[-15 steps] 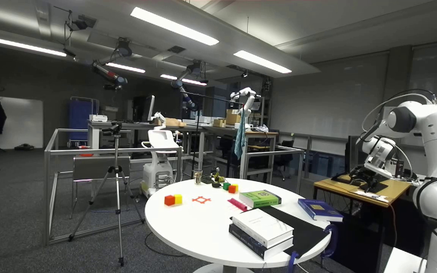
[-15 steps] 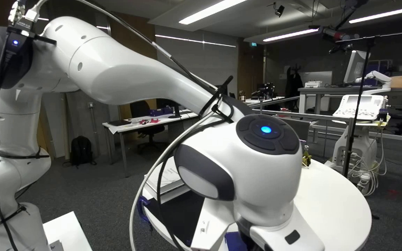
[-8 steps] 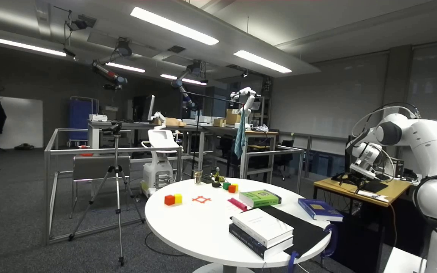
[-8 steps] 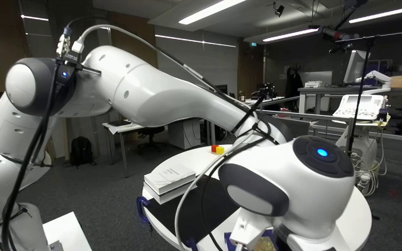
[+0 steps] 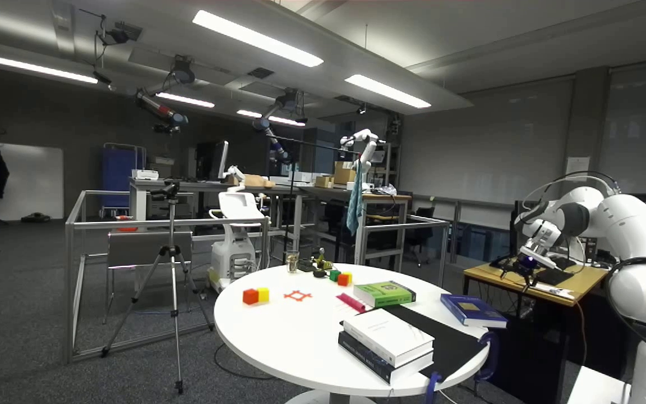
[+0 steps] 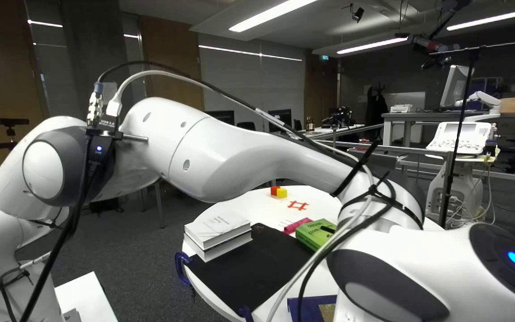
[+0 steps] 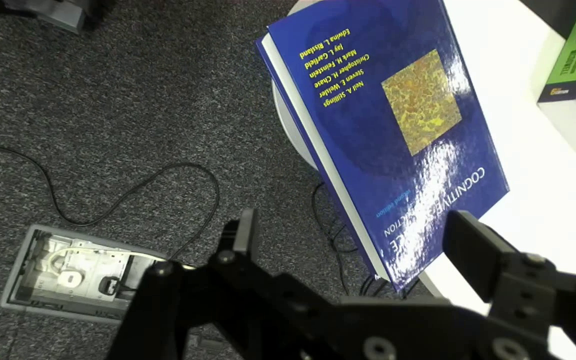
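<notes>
Beyond the wide-spread end effector point(image 7: 355, 237), blue book point(image 7: 390, 137); title point(image 7: 453, 195) partly hidden

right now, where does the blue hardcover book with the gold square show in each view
In an exterior view: blue hardcover book, right of centre, lower half.
In an exterior view: blue book, cut off at the bottom, partly behind the white robot arm.
Wrist view: blue book, upper right of centre, clipped at the top.
Shared landmark: thick green book.
</notes>
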Available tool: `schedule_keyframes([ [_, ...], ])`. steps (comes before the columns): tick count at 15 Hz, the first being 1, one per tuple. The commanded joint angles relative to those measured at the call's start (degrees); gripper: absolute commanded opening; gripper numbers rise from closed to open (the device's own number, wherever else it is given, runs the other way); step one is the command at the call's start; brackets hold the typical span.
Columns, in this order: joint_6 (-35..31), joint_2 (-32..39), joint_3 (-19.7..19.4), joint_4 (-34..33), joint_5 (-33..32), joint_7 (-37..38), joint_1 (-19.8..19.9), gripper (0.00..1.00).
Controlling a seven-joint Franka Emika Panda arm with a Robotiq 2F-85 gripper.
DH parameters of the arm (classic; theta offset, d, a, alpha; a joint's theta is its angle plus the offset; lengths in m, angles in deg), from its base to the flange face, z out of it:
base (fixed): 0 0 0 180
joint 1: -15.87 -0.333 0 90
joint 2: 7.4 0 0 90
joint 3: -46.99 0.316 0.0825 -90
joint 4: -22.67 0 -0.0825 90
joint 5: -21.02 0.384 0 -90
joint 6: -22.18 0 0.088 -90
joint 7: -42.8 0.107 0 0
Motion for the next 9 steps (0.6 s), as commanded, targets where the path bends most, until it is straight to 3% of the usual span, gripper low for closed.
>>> schedule_keyframes([
  [1,5.57,6.14,5.19,-11.26,0.23,-4.48,5.2,1.0],
  [4,6.83,9.12,8.26,-15.62,0.37,-5.9,7.36,1.0],
  [6,7.29,10.24,8.28,-17.78,-0.74,-1.08,7.04,1.0],
  [7,4.42,8.04,6.91,-12.6,0.11,-4.23,6.1,1.0],
  [9,4.83,9.1,7.06,-14.4,0.09,-2.89,6.13,1.0],
])
